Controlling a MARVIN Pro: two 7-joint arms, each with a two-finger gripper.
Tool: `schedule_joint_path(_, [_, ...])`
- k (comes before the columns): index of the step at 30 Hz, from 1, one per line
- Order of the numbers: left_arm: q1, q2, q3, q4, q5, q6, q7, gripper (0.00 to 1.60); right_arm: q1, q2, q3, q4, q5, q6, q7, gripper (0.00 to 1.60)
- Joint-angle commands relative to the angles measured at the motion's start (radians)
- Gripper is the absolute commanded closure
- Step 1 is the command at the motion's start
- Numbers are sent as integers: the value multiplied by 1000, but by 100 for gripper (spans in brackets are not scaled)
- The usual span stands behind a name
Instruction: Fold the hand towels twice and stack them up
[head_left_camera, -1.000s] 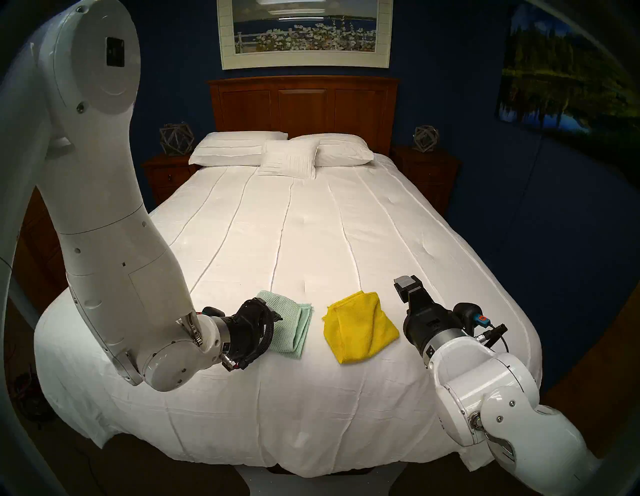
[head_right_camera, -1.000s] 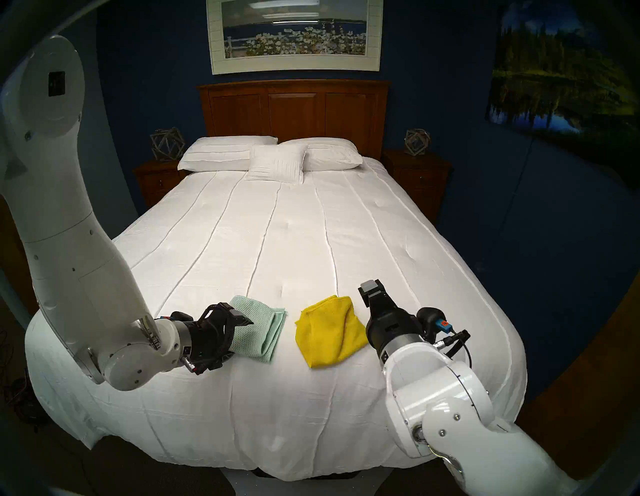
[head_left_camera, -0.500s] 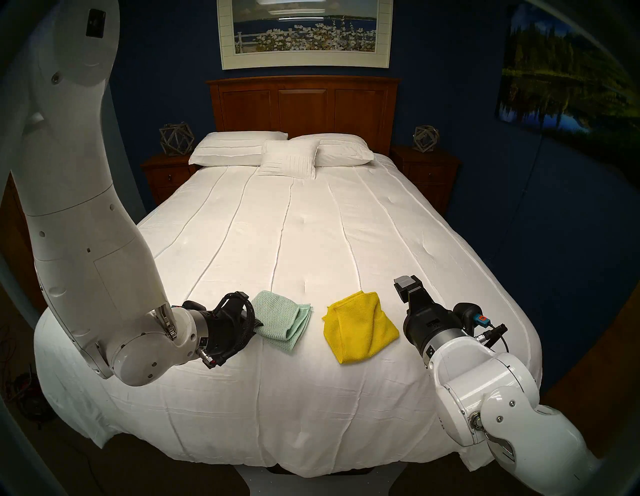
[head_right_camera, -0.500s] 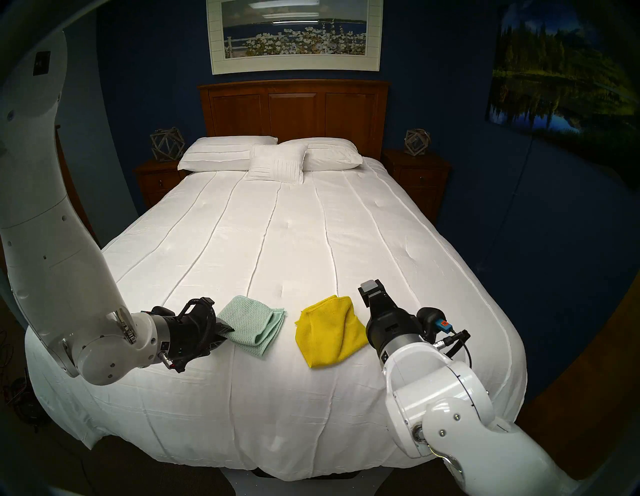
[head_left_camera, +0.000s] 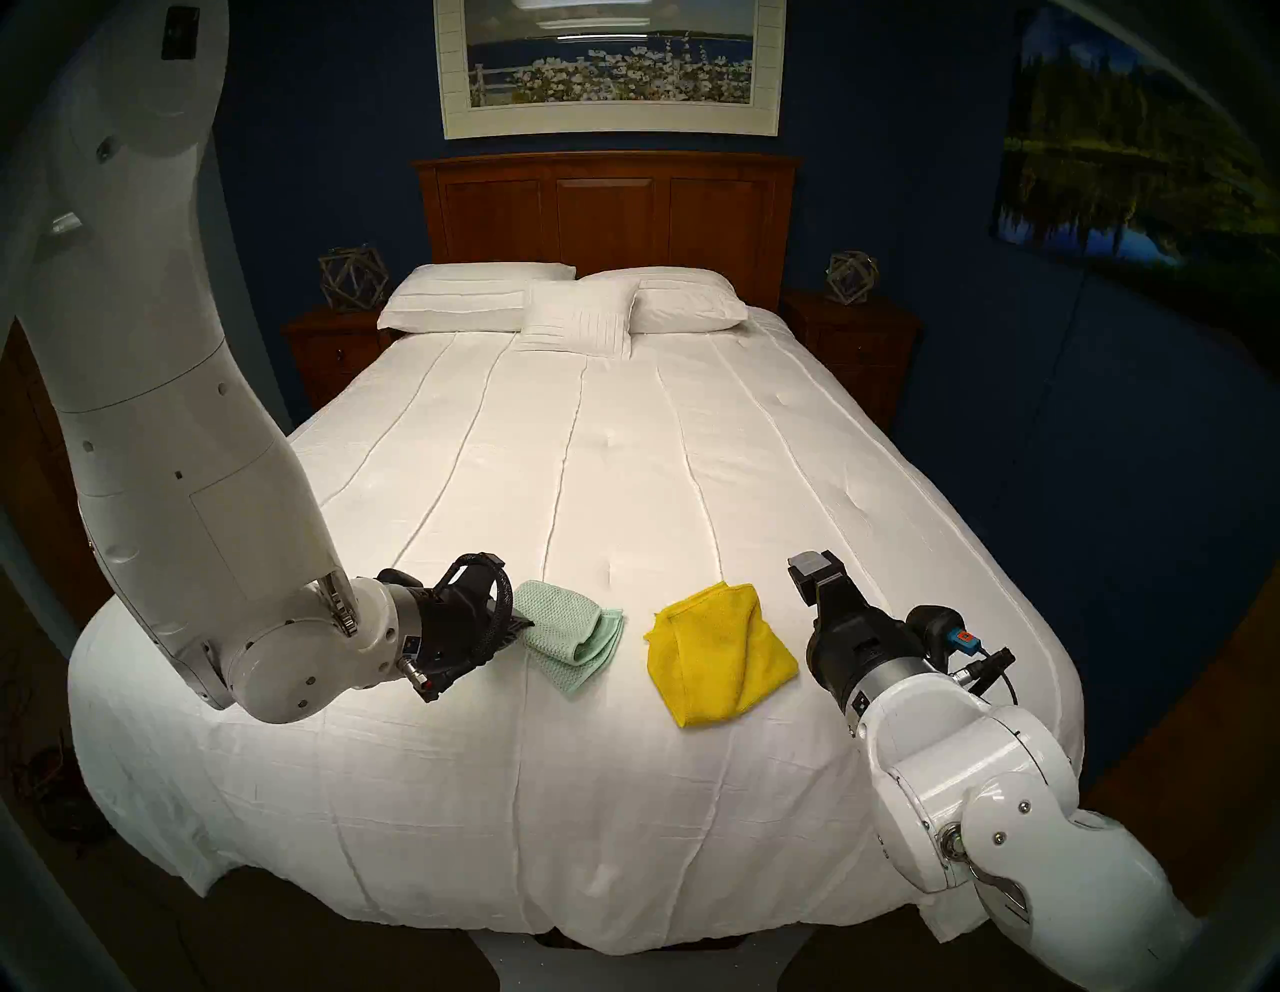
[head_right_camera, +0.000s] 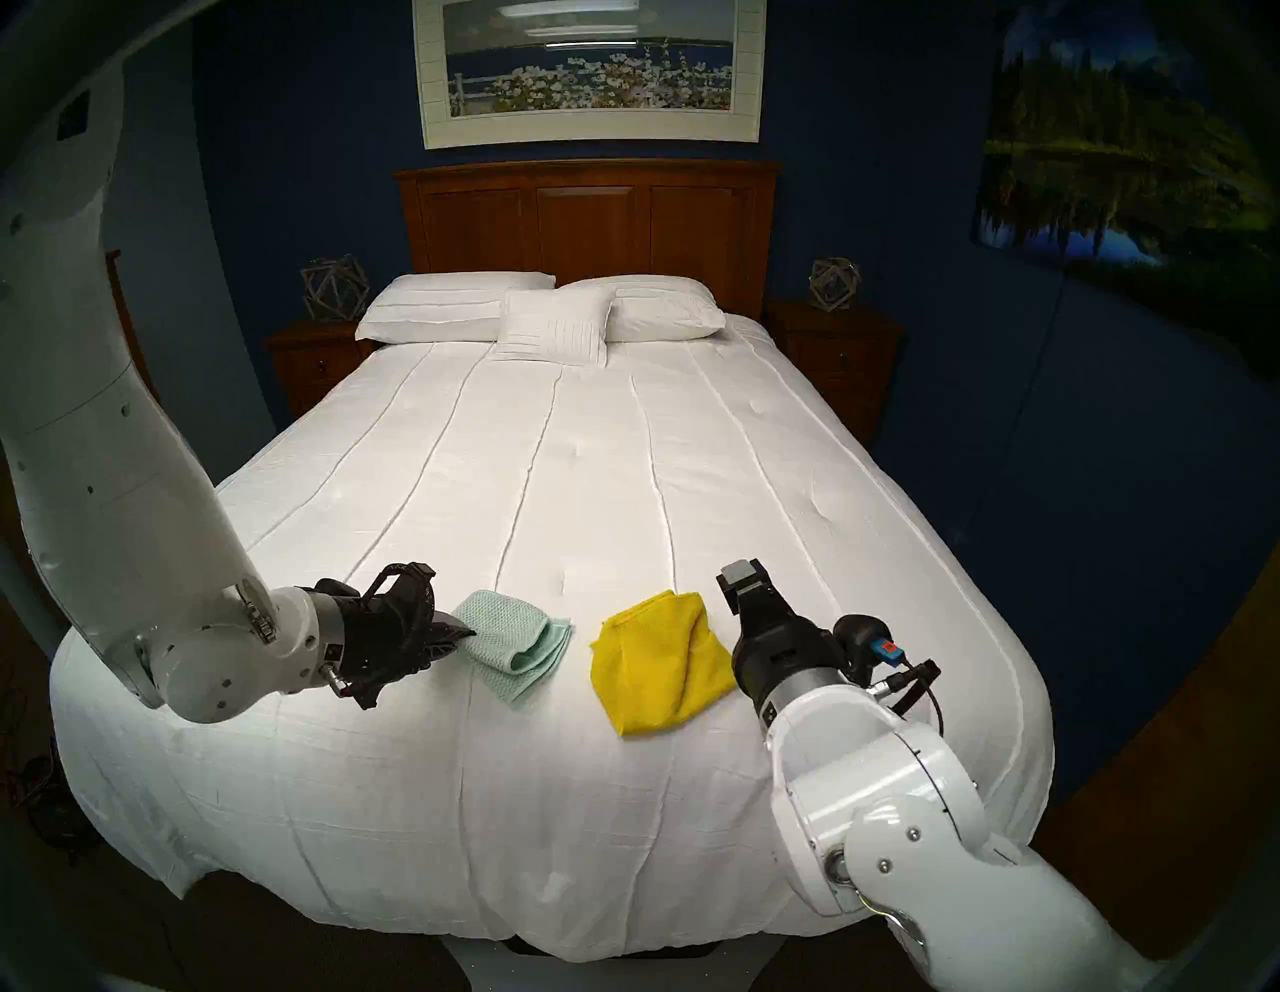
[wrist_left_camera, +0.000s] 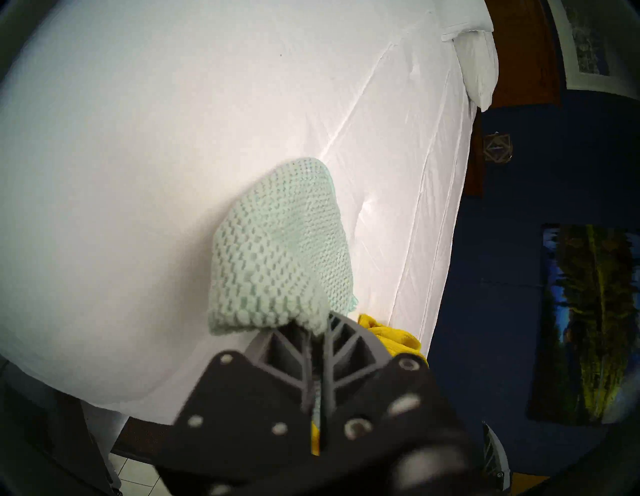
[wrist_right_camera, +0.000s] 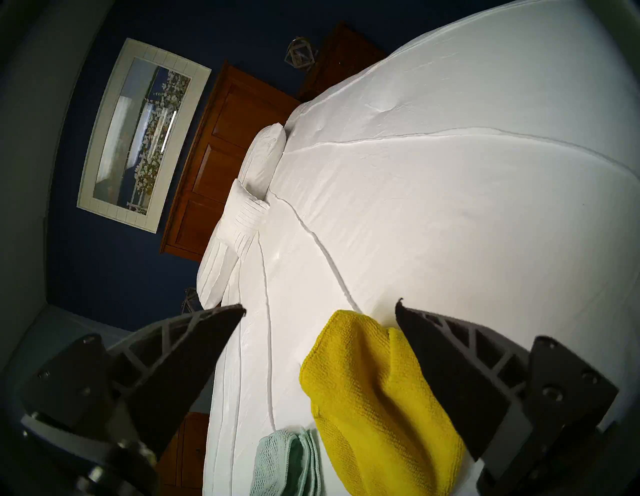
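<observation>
Shifted leftward: left hand (head_left_camera: 521, 627) clamped on mint towel (head_left_camera: 571, 634) | right hand (wrist_right_camera: 320, 311) unmoved, fingers apart

Dark blue walls (head_left_camera: 921, 208). White bedspread (head_left_camera: 596, 485) with lengthwise seams, three white pillows (head_left_camera: 575, 305) at wooden headboard (head_left_camera: 606, 208). Wooden nightstands (head_left_camera: 332, 346) both sides, each bearing a geometric wire ornament (head_left_camera: 352, 277). Framed flower picture (head_left_camera: 609, 62) above headboard; forest-lake canvas (head_left_camera: 1136, 152) on right wall.
</observation>
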Motion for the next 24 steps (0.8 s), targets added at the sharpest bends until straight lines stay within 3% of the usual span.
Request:
schedule_joint_path(1, [-89, 0, 14, 15, 25, 20, -15, 160, 5, 2, 6, -22, 0, 0, 6, 0])
schedule_joint_path(5, [-97, 13, 29, 16, 41, 33, -23, 160, 5, 5, 46, -22, 8, -21, 15, 0])
schedule_joint_path(10, [-125, 19, 20, 9, 73, 62, -43, 160, -33, 61, 139, -22, 9, -37, -7, 0])
schedule_joint_path(11, [-136, 19, 1, 9, 83, 76, -50, 160, -51, 78, 174, -22, 16, -42, -10, 0])
schedule_joint_path(15, [-140, 6, -32, 20, 100, 75, -57, 160, -72, 90, 199, -22, 27, -43, -5, 0])
schedule_joint_path(24, [-179, -19, -183, 159, 75, 120, -37, 160, -140, 97, 229, -22, 47, -60, -2, 0])
